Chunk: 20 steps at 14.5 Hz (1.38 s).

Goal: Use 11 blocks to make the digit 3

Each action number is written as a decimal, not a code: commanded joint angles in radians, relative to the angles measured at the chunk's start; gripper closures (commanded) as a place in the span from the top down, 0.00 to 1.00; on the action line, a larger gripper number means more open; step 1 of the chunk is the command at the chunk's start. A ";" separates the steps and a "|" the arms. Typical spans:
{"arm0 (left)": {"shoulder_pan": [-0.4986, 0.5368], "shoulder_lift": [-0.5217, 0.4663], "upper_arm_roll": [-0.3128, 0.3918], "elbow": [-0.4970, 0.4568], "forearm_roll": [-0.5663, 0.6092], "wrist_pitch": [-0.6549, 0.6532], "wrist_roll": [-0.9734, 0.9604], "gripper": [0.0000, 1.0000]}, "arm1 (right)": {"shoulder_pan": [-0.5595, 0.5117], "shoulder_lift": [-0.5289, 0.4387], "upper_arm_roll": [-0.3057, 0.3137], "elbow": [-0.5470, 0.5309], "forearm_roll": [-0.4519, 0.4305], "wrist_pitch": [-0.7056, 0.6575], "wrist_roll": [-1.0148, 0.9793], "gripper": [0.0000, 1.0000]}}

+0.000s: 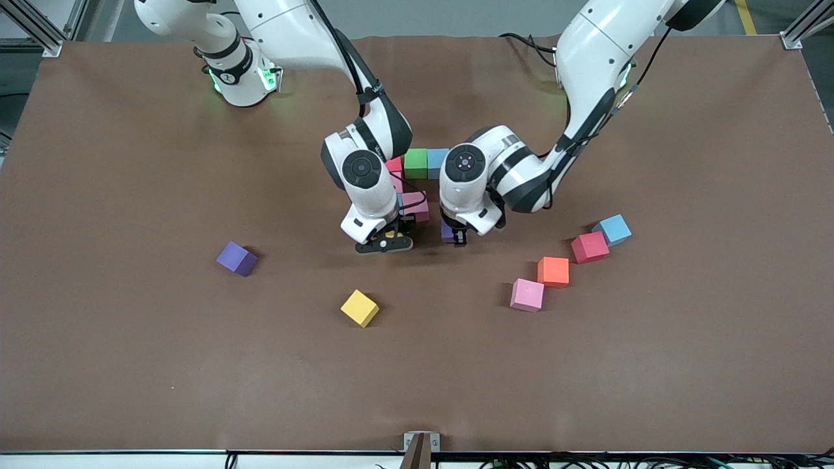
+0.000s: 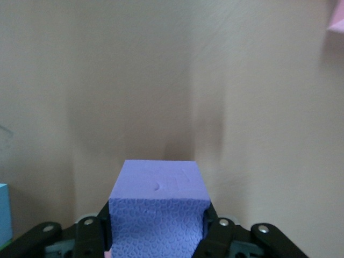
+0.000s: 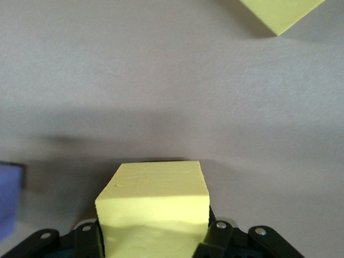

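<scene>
brown table mat (image 1: pixel 130 365) | aluminium frame corners (image 1: pixel 798 29) | grey floor

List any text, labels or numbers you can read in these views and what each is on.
None can be read. The right arm carries a small dark band with lettering too small to read. The blocks, the table and both wrist views show no writing.

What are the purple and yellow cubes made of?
Purple block: probably soft foam, matte; its side shows a tiny bubbly cell pattern and a small dent on top. Yellow block: likely the same foam, matte, with faint wrinkles and no shine.
</scene>
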 commanded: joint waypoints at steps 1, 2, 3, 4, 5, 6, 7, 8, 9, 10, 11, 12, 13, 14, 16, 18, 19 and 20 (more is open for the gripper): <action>-0.015 -0.014 0.001 -0.066 0.011 0.091 -0.074 0.25 | 0.011 -0.032 0.002 -0.040 0.023 0.012 0.006 0.02; -0.018 -0.012 0.001 -0.077 0.011 0.119 -0.095 0.25 | 0.013 -0.031 0.002 -0.040 0.023 0.012 0.006 0.02; -0.029 -0.012 0.001 -0.086 0.011 0.129 -0.103 0.25 | 0.017 -0.026 0.002 -0.040 0.022 0.014 0.006 0.02; -0.033 -0.012 0.001 -0.095 0.011 0.133 -0.104 0.25 | 0.019 -0.021 0.001 -0.040 0.022 0.015 0.006 0.02; -0.035 -0.012 0.001 -0.103 0.011 0.137 -0.105 0.25 | 0.019 -0.020 0.001 -0.040 0.023 0.015 0.006 0.02; -0.035 -0.014 0.001 -0.113 0.011 0.146 -0.106 0.25 | 0.017 -0.017 0.001 -0.040 0.022 0.012 0.005 0.02; -0.035 -0.020 0.001 -0.126 0.011 0.149 -0.108 0.25 | 0.019 -0.015 0.002 -0.040 0.022 0.012 0.005 0.02; -0.035 -0.024 0.001 -0.135 0.011 0.156 -0.115 0.25 | 0.019 -0.014 0.001 -0.038 0.022 0.014 0.005 0.02; -0.033 -0.027 0.001 -0.147 0.011 0.160 -0.123 0.25 | 0.017 -0.012 0.001 -0.038 0.022 0.014 0.005 0.02; -0.033 -0.035 0.001 -0.155 0.011 0.162 -0.134 0.25 | 0.019 -0.009 0.001 -0.037 0.022 0.014 0.005 0.02; -0.035 -0.040 0.001 -0.166 0.011 0.162 -0.147 0.25 | 0.019 -0.006 0.001 -0.032 0.022 0.014 0.005 0.02; -0.035 -0.043 -0.004 -0.173 0.011 0.162 -0.157 0.25 | 0.019 -0.003 0.002 -0.031 0.022 0.014 0.005 0.02; -0.035 -0.046 -0.012 -0.179 0.011 0.162 -0.167 0.25 | 0.017 -0.003 0.001 -0.029 0.022 0.012 0.005 0.02; -0.038 -0.044 -0.013 -0.184 0.011 0.163 -0.177 0.25 | 0.017 -0.001 0.001 -0.025 0.022 0.012 0.003 0.03; -0.052 -0.044 -0.013 -0.193 0.011 0.163 -0.203 0.25 | 0.017 0.006 0.002 -0.020 0.022 0.012 0.005 0.08; -0.052 -0.046 -0.016 -0.215 0.011 0.163 -0.213 0.25 | 0.019 0.008 0.001 -0.019 0.014 0.011 0.005 0.94; -0.055 -0.046 -0.016 -0.221 0.011 0.165 -0.219 0.25 | 0.019 0.008 0.001 -0.019 0.014 0.011 0.003 1.00; -0.055 -0.046 -0.015 -0.221 0.011 0.165 -0.229 0.25 | 0.019 0.008 0.001 -0.019 0.012 0.011 0.003 1.00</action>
